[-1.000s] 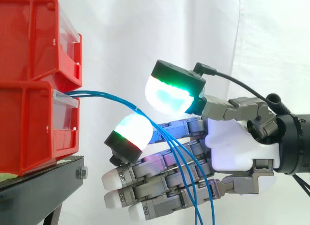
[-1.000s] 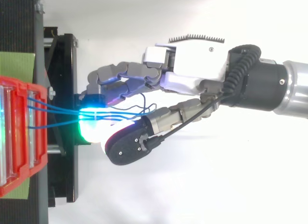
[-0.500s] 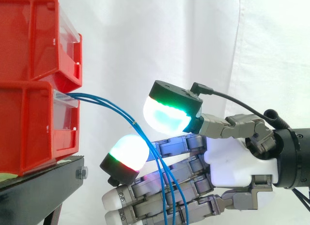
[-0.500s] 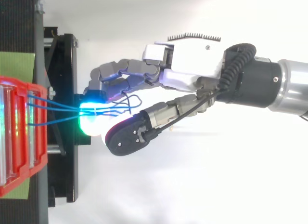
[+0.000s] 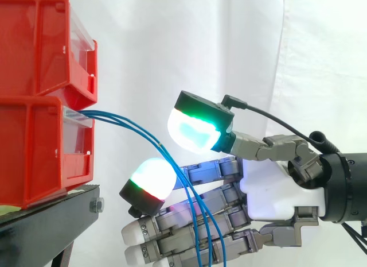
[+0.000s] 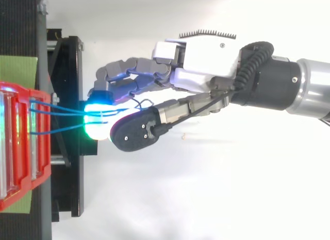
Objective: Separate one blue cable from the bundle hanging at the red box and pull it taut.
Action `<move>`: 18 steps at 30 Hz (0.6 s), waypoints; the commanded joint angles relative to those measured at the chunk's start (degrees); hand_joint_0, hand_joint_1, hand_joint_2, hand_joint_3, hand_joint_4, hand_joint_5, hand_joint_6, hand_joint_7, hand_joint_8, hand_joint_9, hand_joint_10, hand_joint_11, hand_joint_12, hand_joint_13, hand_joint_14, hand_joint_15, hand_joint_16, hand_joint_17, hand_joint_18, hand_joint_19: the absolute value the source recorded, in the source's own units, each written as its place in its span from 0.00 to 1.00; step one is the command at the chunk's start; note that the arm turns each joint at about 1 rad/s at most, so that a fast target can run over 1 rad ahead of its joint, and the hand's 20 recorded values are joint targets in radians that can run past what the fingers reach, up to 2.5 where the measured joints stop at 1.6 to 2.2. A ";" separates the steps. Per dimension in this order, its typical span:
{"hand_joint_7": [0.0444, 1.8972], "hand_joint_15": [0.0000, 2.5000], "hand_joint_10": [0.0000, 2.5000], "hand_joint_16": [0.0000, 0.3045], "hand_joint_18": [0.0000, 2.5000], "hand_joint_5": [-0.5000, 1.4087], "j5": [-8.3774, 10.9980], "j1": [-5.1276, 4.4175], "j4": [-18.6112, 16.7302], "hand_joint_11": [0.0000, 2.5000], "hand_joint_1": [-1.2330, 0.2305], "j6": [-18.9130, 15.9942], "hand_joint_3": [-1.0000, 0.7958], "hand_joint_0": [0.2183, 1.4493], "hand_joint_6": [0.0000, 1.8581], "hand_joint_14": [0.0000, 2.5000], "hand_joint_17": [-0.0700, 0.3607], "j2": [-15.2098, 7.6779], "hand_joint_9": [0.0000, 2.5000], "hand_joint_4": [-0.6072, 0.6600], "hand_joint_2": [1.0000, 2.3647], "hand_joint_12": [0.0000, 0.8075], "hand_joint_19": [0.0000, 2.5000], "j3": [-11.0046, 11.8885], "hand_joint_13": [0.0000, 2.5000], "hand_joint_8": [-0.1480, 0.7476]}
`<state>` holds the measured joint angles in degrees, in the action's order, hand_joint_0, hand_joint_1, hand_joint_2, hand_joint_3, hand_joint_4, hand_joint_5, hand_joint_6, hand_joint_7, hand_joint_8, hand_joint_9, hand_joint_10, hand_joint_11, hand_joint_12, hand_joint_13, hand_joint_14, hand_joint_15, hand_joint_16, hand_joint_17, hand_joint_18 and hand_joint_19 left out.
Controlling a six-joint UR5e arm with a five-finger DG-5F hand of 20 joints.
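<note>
Just beside the red box (image 5: 34, 152), hovers with the hand (image 5: 275, 181) open around the slack blue cables (image 5: 109, 115), pinching none; risks closing on several strands together instead of one.

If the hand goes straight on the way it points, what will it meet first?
The blue cables cross the hand; beyond them, probably the black stand below the red bin, though depth is unclear.

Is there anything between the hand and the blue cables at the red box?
Nothing visible does: the blue cables run from the red box down across the open hand.
</note>
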<state>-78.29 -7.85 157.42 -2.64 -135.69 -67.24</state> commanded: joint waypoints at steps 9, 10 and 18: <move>0.74 0.00 0.00 0.11 0.11 0.21 -0.99 0.91 -0.44 0.04 0.45 0.18 0.36 0.31 0.27 0.00 0.34 -0.01 0.25 0.66 0.01 0.39 0.00 0.00 0.14 0.54; 0.74 0.00 0.00 0.11 0.11 0.21 -0.99 0.91 -0.44 0.05 0.45 0.18 0.37 0.31 0.27 0.00 0.34 -0.01 0.25 0.65 0.01 0.39 0.00 0.00 0.15 0.54; 0.71 0.00 0.00 0.11 0.11 0.19 -1.08 1.26 -0.44 0.06 0.42 0.18 0.45 0.32 0.32 0.00 0.34 0.08 0.25 0.63 0.02 0.39 0.00 0.00 0.15 0.55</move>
<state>-79.29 -6.71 156.98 -2.46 -135.67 -67.24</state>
